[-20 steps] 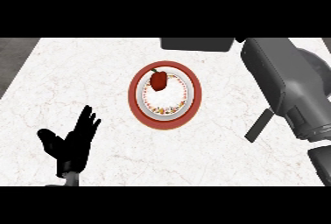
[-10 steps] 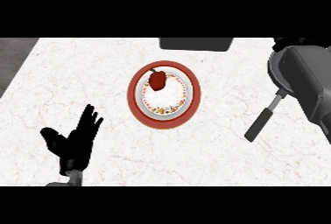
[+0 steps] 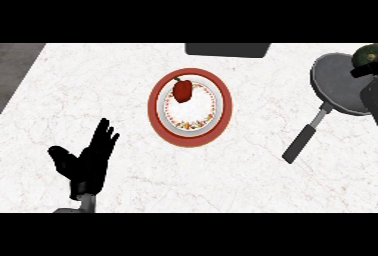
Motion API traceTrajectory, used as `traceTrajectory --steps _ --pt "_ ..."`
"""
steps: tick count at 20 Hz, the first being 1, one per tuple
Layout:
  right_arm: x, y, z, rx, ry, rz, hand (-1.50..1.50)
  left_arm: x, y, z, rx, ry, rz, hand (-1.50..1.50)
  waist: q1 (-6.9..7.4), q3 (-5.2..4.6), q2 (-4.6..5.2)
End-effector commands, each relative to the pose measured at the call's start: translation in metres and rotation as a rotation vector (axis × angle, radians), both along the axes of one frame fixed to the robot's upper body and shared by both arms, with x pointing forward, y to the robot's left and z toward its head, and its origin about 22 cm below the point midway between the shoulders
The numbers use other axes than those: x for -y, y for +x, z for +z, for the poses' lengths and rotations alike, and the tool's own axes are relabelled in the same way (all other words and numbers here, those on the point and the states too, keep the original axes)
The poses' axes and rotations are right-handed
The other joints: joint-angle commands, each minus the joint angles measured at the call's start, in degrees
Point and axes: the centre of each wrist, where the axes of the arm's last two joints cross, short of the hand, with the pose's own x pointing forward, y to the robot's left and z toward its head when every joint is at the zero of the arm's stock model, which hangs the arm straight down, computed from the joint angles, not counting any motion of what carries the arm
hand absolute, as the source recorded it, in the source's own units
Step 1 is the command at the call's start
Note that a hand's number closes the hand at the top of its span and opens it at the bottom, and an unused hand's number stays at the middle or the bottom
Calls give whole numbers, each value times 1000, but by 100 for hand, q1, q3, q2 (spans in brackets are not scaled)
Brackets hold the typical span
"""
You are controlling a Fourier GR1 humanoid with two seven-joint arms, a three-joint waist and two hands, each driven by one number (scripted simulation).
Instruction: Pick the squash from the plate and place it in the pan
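1. Squash [image 3: 367, 54]: dark green, seen at the view's right edge, over the far rim of the pan [image 3: 334, 86], off the plate [image 3: 157, 117].
2. Right hand [image 3: 370, 98]: only partly shown at the right edge, just below the squash; whether the squash is grasped cannot be told.
3. Left hand [image 3: 90, 161]: released, fingers straight, resting at lower left.
4. Plate: red-rimmed, set at the counter's [image 3: 244, 175] middle; a red vegetable [image 3: 182, 90] is lying on its upper part.
5. Pan: grey, its handle [image 3: 303, 142] is pointed down-left.
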Motion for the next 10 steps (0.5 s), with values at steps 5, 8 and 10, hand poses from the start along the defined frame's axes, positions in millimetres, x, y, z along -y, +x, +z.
traceTrajectory --steps 5,8,10 --pt "49 -33 -29 -144 190 -70 -150 -5 -3 -5 -39 5 4 0 89 7 73" --pt "62 -46 -39 -112 139 -47 -150 -3 -3 -3 -44 1 -16 0 76 8 63" --pt "56 -44 -42 -58 104 -25 -150 -4 4 4 -28 -12 -18 0 125 11 79"
